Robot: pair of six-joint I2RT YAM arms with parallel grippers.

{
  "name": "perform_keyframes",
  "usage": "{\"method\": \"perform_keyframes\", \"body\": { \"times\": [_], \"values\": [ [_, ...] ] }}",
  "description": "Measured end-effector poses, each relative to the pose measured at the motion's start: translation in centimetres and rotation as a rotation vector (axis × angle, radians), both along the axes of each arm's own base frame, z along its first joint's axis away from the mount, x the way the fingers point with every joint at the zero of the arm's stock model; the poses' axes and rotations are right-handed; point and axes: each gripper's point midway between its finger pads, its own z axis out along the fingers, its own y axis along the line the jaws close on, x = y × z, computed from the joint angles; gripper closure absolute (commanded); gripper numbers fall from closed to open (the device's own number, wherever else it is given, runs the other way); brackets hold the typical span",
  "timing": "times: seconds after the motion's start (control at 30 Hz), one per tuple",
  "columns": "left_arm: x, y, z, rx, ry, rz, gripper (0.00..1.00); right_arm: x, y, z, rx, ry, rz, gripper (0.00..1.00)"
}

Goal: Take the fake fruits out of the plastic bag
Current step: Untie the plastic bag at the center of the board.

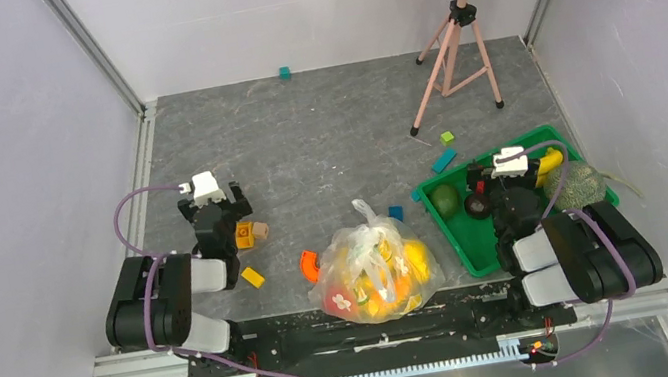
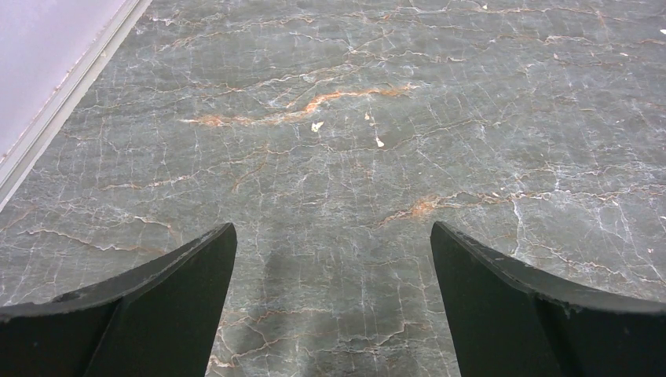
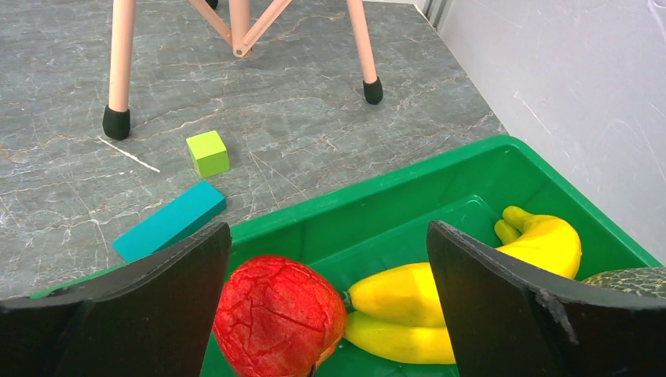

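The transparent plastic bag (image 1: 379, 272) with white flower prints lies at the near middle of the table, holding several yellow, orange and red fake fruits. My right gripper (image 1: 503, 184) is open above the green tray (image 1: 458, 230); in the right wrist view a red fruit (image 3: 279, 314) and yellow bananas (image 3: 471, 287) lie in the tray (image 3: 408, 204) below my open gripper (image 3: 330, 306). A dark green fruit (image 1: 445, 199) and a netted green one (image 1: 580, 182) also lie in the tray. My left gripper (image 1: 216, 217) is open and empty over bare table, left of the bag; its wrist view (image 2: 333, 306) shows only table.
Small toy blocks lie about: orange and tan (image 1: 250, 232), yellow (image 1: 252, 277), an orange arch (image 1: 309, 265), blue (image 1: 396, 212), teal bar (image 3: 169, 222), lime cube (image 3: 208, 152), teal cube (image 1: 284, 72). A pink tripod stand (image 1: 454, 43) is at the back right. Walls enclose the table.
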Motion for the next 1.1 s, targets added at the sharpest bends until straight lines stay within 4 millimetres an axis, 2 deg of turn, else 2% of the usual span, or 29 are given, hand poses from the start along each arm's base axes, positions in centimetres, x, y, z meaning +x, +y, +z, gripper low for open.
{"method": "perform_keyframes", "body": {
  "times": [0.73, 0.8, 0.9, 1.1],
  "values": [
    [-0.1, 0.3, 0.2, 0.004, -0.005, 0.02, 0.0, 0.0, 0.0, 0.0, 0.0, 0.0, 0.0, 0.02],
    [-0.4, 0.7, 1.1, 0.009, -0.014, 0.048, 0.0, 0.0, 0.0, 0.0, 0.0, 0.0, 0.0, 0.02],
    [-0.7, 1.4, 3.3, 0.009, -0.024, 0.101, 0.0, 0.0, 0.0, 0.0, 0.0, 0.0, 0.0, 0.02],
    [0.9, 1.6, 8.8, -0.124, -0.031, 0.195, 0.0, 0.0, 0.0, 0.0, 0.0, 0.0, 0.0, 0.02]
  ]
}}
